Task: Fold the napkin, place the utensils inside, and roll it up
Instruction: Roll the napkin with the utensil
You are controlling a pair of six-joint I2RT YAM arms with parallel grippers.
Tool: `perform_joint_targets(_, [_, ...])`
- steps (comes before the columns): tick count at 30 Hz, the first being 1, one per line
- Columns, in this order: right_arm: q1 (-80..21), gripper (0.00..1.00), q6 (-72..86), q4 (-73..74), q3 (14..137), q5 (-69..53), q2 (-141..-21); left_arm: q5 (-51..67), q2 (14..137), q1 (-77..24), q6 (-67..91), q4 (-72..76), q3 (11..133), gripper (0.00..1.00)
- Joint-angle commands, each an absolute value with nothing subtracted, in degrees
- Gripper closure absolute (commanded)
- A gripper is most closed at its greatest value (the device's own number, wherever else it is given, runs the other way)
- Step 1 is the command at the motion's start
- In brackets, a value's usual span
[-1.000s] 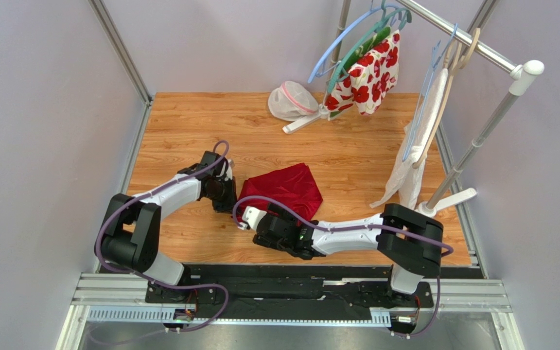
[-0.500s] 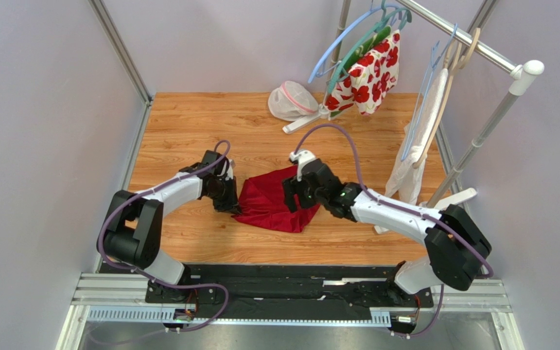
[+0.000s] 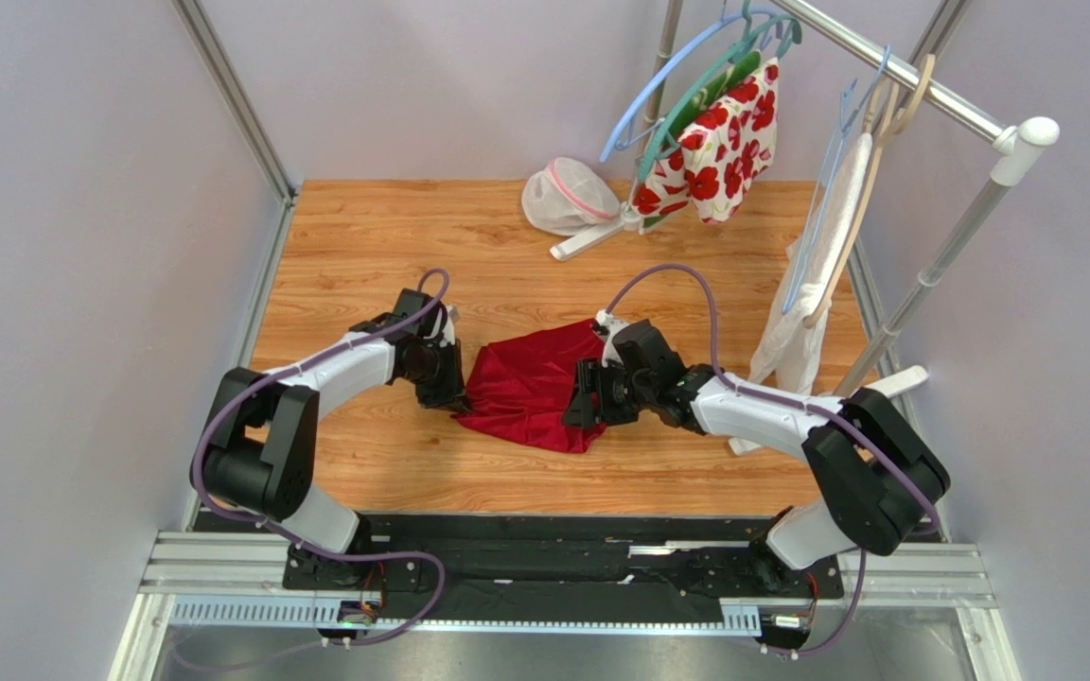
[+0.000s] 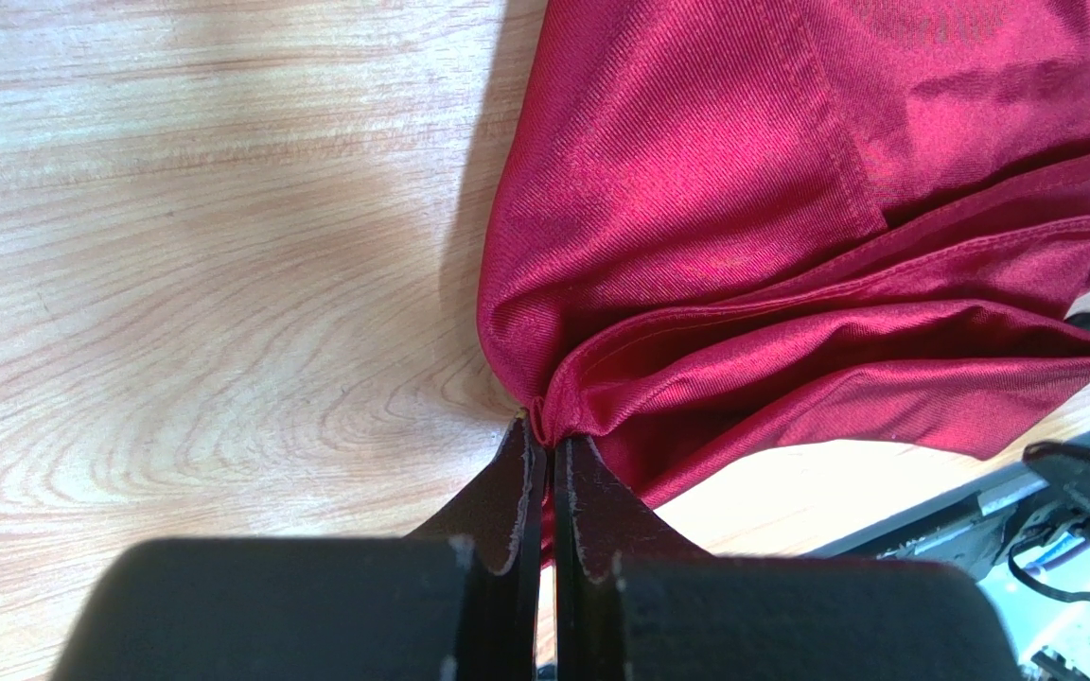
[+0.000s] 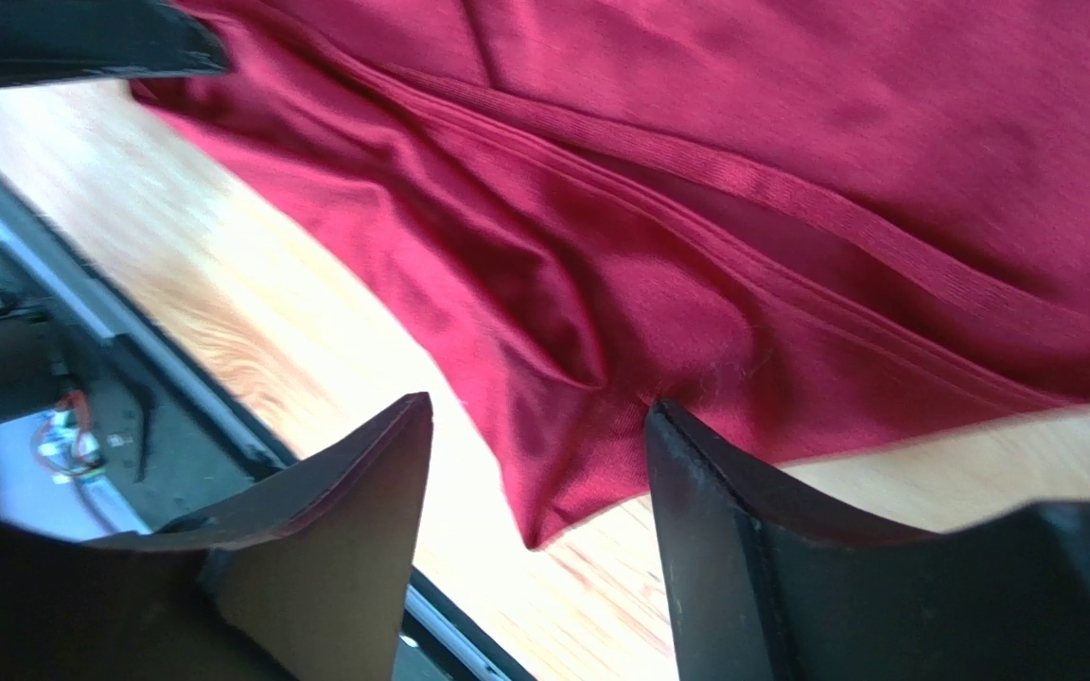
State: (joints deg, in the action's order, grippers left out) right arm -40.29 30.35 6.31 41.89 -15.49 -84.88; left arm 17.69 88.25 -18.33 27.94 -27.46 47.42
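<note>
Two pincers are mine, and both are at the cloth. My left pincer (image 4: 544, 451) is pressed fully closed. Its dark fingertips meet on a bunched corner of the napkin (image 4: 736, 213), so the crimson fabric is pinched between them at its left end. My right pincer (image 5: 537, 426) has its jaws well apart and nothing clamped. A loose pointed corner of the napkin lies between and below its fingers. One finger (image 5: 736, 539) is touching the hem or just beside it; I cannot tell which.

Outward from the tips, the napkin is rumpled and doubled over in several layers, with hems running across it. It lies flat on the wooden table (image 3: 366, 241), about mid-table between my two arms. From above, my left pincer is at its left edge and my right pincer at its right side.

Farther off, near the far edge, a white mesh bag (image 3: 568, 196) sits just beside the foot of a metal rack (image 3: 920, 82). A white cloth with red flowers (image 3: 719, 142) hangs from it on hangers. A white towel (image 3: 804, 305) hangs at the right.
</note>
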Motion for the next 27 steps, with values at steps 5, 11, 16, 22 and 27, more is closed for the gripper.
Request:
perform_joint_targets(5, [-40.17,0.54,33.31,-4.83,41.22,-21.18,-88.50,18.54,88.33,-18.11,26.98,-26.11,49.48,1.00])
perform_joint_targets(11, [-40.34,0.74,28.66,-4.92,40.88,-21.01,-88.42,19.25,88.07,-18.11,27.33,-24.79,49.39,1.00])
perform_joint_targets(16, [-40.43,0.56,26.81,-2.55,40.08,-18.20,-85.35,19.16,88.15,-18.11,27.51,-24.87,49.83,1.00])
perform_joint_targets(22, [-41.13,0.49,25.58,-0.26,40.61,-14.51,-82.80,19.25,88.33,-18.11,27.60,-24.87,49.75,1.00])
perform_joint_targets(27, [-41.75,0.48,24.26,-0.18,41.48,-12.83,-82.18,19.34,88.42,-18.11,27.51,-24.96,49.75,1.00])
